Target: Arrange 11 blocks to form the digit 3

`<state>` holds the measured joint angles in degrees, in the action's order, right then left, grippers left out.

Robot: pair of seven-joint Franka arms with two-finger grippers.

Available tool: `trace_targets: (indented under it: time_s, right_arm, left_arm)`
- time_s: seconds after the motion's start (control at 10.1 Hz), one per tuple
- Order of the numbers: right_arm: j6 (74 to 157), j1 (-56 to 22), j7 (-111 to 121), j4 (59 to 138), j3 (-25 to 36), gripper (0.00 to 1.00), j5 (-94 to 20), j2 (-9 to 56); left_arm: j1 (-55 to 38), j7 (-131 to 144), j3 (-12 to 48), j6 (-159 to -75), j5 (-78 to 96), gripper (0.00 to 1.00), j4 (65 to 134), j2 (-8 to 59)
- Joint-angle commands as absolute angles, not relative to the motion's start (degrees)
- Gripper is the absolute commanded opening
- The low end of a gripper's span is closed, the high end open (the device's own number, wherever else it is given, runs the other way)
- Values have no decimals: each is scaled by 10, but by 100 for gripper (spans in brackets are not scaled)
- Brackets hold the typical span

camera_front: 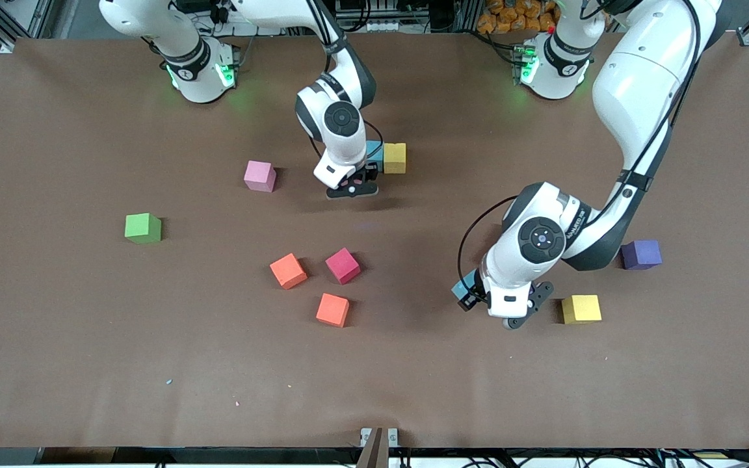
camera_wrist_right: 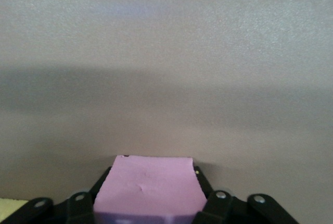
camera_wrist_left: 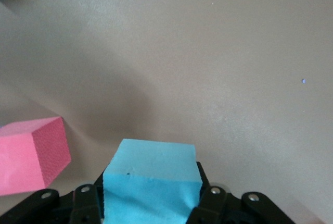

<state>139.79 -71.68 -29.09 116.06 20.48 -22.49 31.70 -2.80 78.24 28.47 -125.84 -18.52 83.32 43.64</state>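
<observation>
My left gripper [camera_front: 469, 296] hangs low over the table between the coloured cluster and a yellow block [camera_front: 581, 309]. It is shut on a light blue block [camera_wrist_left: 151, 179], which bulges under the squeeze. My right gripper [camera_front: 352, 186] sits down at the table beside a light blue block [camera_front: 374, 156] and a yellow block [camera_front: 394, 158]. A pink block [camera_wrist_right: 150, 190] fills its jaws, and the fingers [camera_wrist_right: 216, 203] touch both of its sides. Loose blocks: pink [camera_front: 260, 175], orange [camera_front: 288, 270], crimson [camera_front: 342, 265], red-orange [camera_front: 332, 309], purple [camera_front: 640, 254].
A lone green cube [camera_front: 143, 228] lies toward the right arm's end of the table. A pinkish-red block [camera_wrist_left: 31, 153] shows close to the left gripper in the left wrist view. Brown tabletop [camera_front: 153, 364] stretches bare nearest the front camera.
</observation>
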Motion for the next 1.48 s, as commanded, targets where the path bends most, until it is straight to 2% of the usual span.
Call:
trace_targets:
  time_s: [0.0, 0.99, 1.38]
  right_arm:
    - [1396, -722, -297, 1165, 208, 100, -229, 319]
    - [1389, -720, -301, 1159, 210, 100, -229, 294]
    - [1331, -718, -296, 1150, 215, 100, -228, 270]
  left_arm:
    - [-25, 816, 287, -1251, -154, 29, 844, 424]
    - [-27, 867, 287, -1251, -151, 29, 845, 425]
    - [-28, 910, 287, -1251, -152, 29, 845, 424]
